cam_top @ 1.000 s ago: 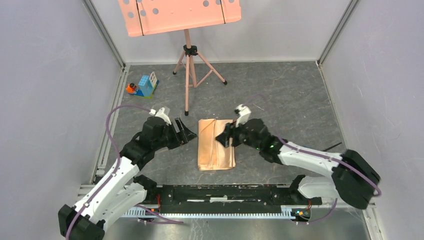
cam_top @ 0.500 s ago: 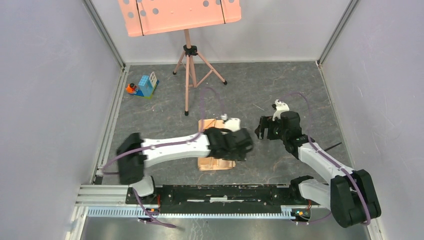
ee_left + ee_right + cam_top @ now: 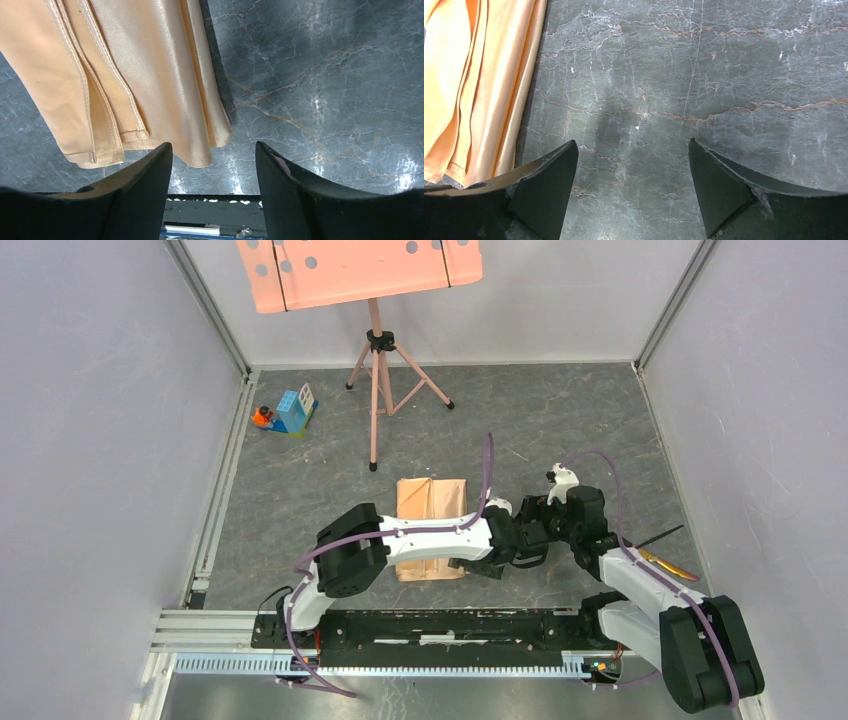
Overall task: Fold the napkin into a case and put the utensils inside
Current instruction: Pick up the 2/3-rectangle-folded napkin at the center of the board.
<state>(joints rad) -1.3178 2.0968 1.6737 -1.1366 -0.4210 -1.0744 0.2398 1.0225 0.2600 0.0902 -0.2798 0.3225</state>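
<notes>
The napkin [image 3: 432, 502] lies folded into an oblong peach pleated case on the grey floor. My left arm reaches across its near end. The left gripper [image 3: 480, 565] is open and empty over the cloth's near right corner [image 3: 200, 150]; pleated layers [image 3: 125, 65] fill the upper left of the left wrist view. My right gripper [image 3: 533, 530] is open and empty just right of the cloth, whose edge [image 3: 479, 75] shows at the left of the right wrist view. Utensils lie at the right: a gold-orange piece [image 3: 668, 565] and a thin black one [image 3: 664, 534].
A salmon-pink music-stand tray [image 3: 360, 270] on a tripod [image 3: 375, 380] stands at the back. Toy blocks [image 3: 287, 412] sit at the back left. A black rail [image 3: 440, 625] runs along the near edge and also shows in the left wrist view [image 3: 215, 210]. Walls close in both sides.
The left arm has swung from the napkin's left side across its near end to the right. The right gripper backed off the napkin's right edge, then settled close beside the left wrist.
</notes>
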